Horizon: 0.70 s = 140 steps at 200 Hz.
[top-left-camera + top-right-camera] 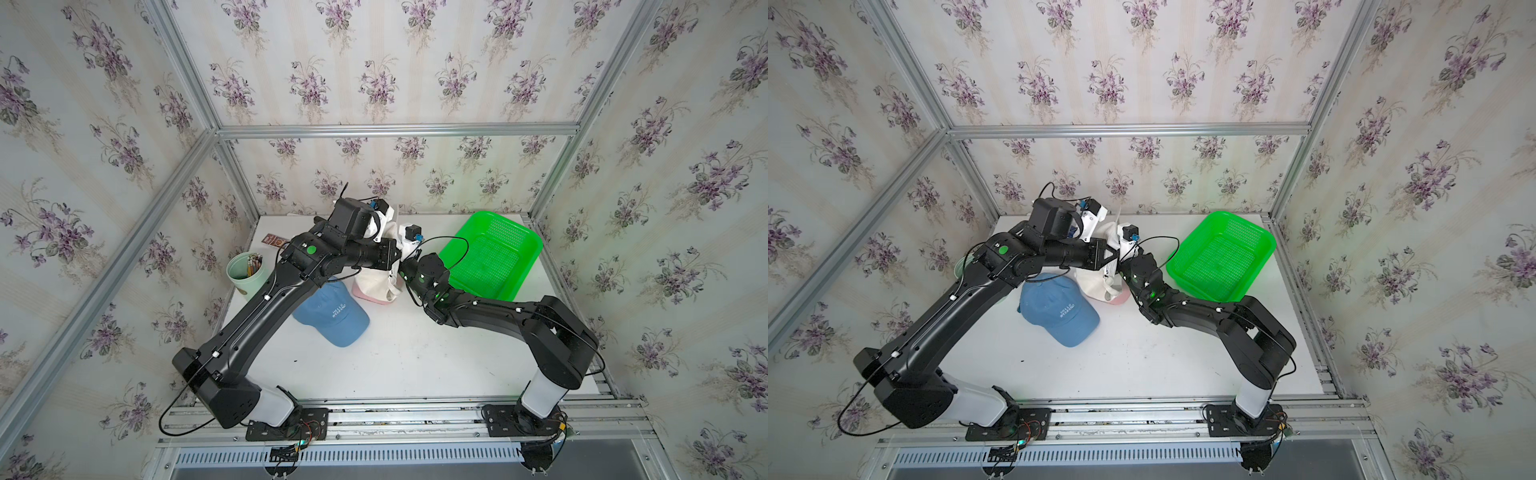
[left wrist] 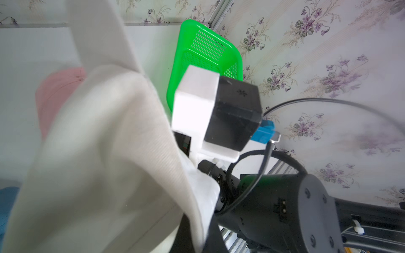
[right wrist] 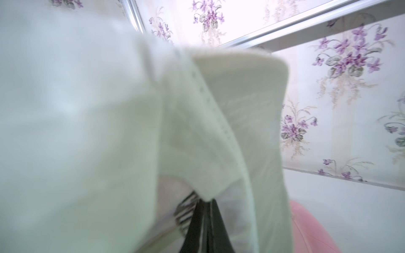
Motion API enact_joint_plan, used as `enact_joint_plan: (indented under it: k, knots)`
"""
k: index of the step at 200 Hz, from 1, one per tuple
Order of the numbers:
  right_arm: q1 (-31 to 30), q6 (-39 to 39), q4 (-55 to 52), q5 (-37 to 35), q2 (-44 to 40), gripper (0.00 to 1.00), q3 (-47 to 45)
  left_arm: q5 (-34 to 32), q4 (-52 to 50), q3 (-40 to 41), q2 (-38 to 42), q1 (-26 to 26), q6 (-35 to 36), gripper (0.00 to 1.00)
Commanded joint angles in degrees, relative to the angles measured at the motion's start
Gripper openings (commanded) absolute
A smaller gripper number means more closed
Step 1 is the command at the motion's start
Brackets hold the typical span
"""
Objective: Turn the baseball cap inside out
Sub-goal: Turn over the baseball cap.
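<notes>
L gripper [image 1: 390,235], R gripper [image 3: 203,221] shut, adjacent

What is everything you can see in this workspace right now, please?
cream cap: one, cream, held up at the back centre.
pink cap: one, pink, lying on the table below the cream cap.
blue cap: one, blue, lying near the middle.
basket: one, green, back right.
cup: one, pale green, left side, holding pencils.
card: one, brown, back left.
table: one, white.
left gripper: one, shut on the cream cap.
right gripper: one, shut on the same cap.
</notes>
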State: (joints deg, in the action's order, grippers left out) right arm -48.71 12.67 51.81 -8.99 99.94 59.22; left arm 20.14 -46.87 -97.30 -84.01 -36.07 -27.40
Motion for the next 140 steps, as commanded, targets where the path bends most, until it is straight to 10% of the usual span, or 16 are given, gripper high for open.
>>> enact_joint_plan:
  k: [1,51,140]
  knots:
    - [-0.01,1.73,7.03,8.44,1.02,0.0,0.68,2.92,1.52,0.66,0.32,-0.02,-0.21,0.0]
    - [1.95,1.56,7.23,13.86,-4.03,0.0,-5.81,0.69,0.27,0.62,1.55,2.14,1.07,0.0]
    - [12.67,-7.44,-21.05,27.38,-27.43,0.43,-14.17,-3.33,9.91,7.87,6.13,3.38,-8.75,0.0]
